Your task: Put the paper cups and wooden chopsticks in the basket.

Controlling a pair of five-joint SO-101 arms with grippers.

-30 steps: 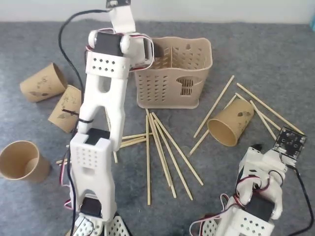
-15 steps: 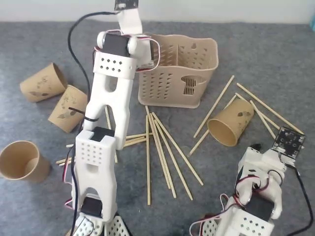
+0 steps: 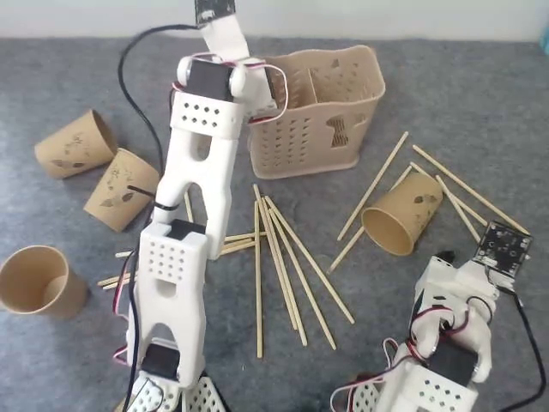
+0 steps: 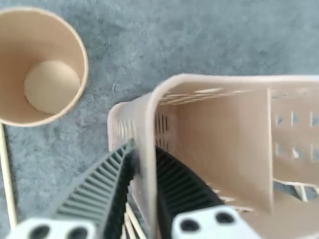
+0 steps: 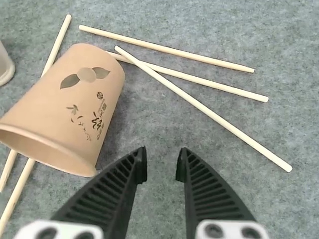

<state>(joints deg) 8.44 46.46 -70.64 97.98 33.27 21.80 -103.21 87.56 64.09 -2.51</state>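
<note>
Clamped shut on one wall of the basket [image 4: 214,129], my left jaws sit close to a corner, one jaw inside and the other outside, just under the rim. Seen from above, the basket is tilted at the far side of the worktop [image 3: 480,103], and a divider splits its inside into compartments. Past that corner, near the basket but apart from it, a plain cup [image 4: 42,67] rests on the grey surface with its mouth toward my left wrist camera. A single chopstick [image 4: 6,174] runs alongside it. My right jaws are parted only narrowly, with nothing between them. They hang over bare worktop just beside the printed cup [image 5: 70,114], which lies on its side. Three chopsticks [image 5: 199,82] lie fanned out beyond that cup, and two of them touch near its base. Between my arms, in front of the basket, a loose bundle of chopsticks [image 3: 279,257] lies flat on the worktop. Far off on my left side, two cups [image 3: 73,144] lie on their sides next to each other, and nearer my base an upright cup [image 3: 34,281] stands with its mouth up.
</note>
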